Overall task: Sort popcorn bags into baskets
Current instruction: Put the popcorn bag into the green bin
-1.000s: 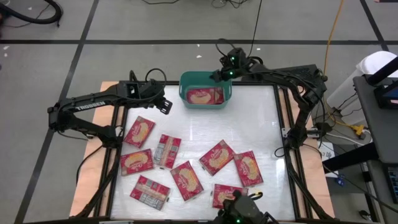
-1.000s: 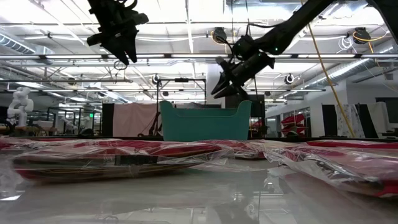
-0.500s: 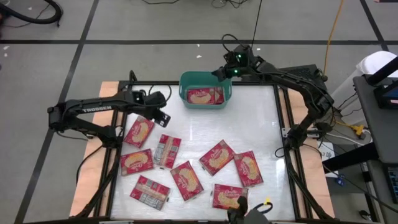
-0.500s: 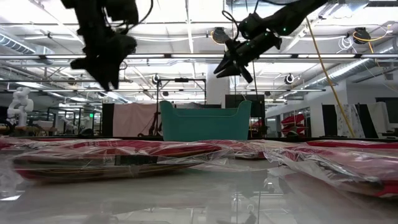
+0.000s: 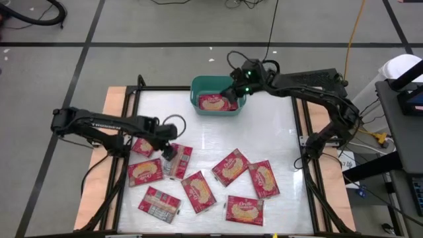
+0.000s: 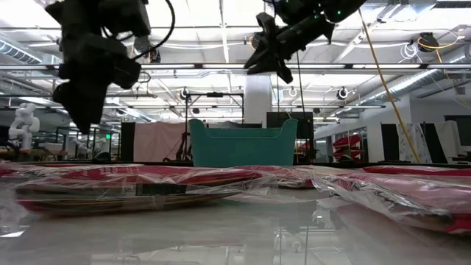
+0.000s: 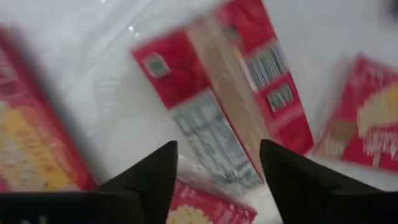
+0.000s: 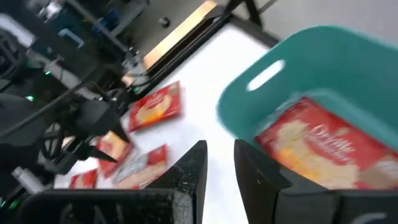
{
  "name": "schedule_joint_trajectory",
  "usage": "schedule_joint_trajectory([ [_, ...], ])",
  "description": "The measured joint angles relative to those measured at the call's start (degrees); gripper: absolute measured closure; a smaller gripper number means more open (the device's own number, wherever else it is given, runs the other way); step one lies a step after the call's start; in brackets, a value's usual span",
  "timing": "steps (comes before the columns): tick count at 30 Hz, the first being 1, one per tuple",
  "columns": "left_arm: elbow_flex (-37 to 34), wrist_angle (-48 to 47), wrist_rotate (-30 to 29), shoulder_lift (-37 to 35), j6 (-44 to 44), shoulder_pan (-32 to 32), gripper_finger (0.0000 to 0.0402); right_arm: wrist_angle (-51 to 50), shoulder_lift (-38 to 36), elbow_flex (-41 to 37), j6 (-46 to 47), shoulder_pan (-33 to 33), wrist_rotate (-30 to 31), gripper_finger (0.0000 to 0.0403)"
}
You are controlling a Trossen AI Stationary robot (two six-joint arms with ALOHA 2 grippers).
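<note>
The left gripper (image 5: 169, 151) is hovering with its fingers (image 7: 146, 180) spread and empty, just above a packet lying printed back up (image 7: 230, 106) among the loose packets on the table (image 5: 264, 132). Around that packet (image 5: 177, 160) other bags are lying close: one front-up packet (image 5: 143, 146) is partly hidden under the arm, another (image 5: 145, 172) is sitting just beside it, and a third (image 5: 198, 192) is lying near its lower corner. The risk judged from this is that the open fingers are coming down across two wrappers at once, or are sliding on the slick plastic film and pushing the flat packet along the table instead of pinching it. A packet this flat offers little edge to grip, so a shallow close may be catching only loose film and dropping it on the way to the tub. The right gripper (image 5: 231, 92) is hanging over the teal basket (image 5: 196, 84), its fingers (image 8: 186, 171) slightly parted and holding nothing, above the bags already inside. If both arms are heading for the basket together, they may be crowding each other there.
</note>
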Motion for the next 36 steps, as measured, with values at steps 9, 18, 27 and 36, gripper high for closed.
schedule_joint_trajectory([
  [9, 0.0, 4.88, -10.22, 0.01, -0.86, -17.42, 0.0131, -0.52, -0.24, 0.0, 1.99, 9.02, 0.38, 0.0328],
  [18, 0.0, 7.55, -20.32, 5.9, -0.42, -32.18, 0.013, -2.25, -0.24, 0.0, 4.15, 15.99, 1.33, 0.0328],
  [27, 0.0, 11.43, -21.84, 16.63, -0.83, -36.75, 0.013, -3.23, -0.24, 0.0, 4.74, 19.54, 1.33, 0.0328],
  [36, 0.28, 12.9, -23.57, 21.05, -1.2, -36.66, 0.0131, -6.8, -0.21, 0.02, 4.07, 21.31, 1.29, 0.0328],
])
